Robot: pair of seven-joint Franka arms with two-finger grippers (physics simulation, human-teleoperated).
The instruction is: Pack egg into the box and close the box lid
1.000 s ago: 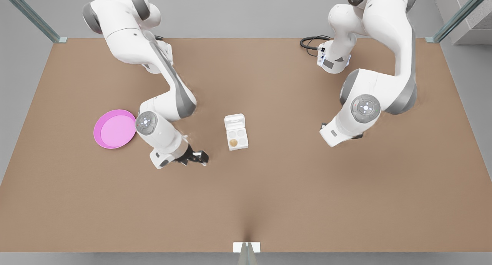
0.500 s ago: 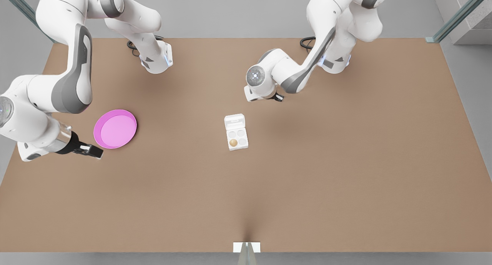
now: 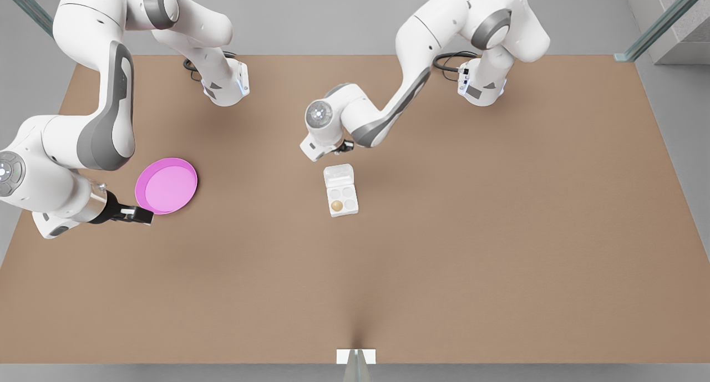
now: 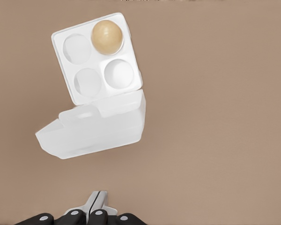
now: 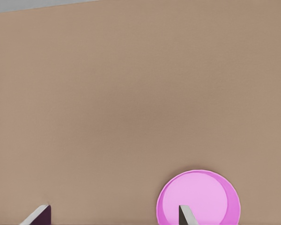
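Left gripper point(image 4: 99, 199), fingers pressed together and empty, hovers just behind the open box lid point(image 3: 338, 174); the right gripper point(image 3: 140, 215), fingers spread apart and empty, waits just beside the pink plate point(image 3: 166, 186). On the brown table point(image 3: 444, 260), the plate sits at the front view's left, well apart from the white box point(image 3: 341, 198) mid-table. The egg point(image 3: 336, 205) rests in one near cup.

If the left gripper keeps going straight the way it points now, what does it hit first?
Probably the box lid: it stands open right ahead of the shut left gripper, with the egg in a cup beyond. Height is unclear.
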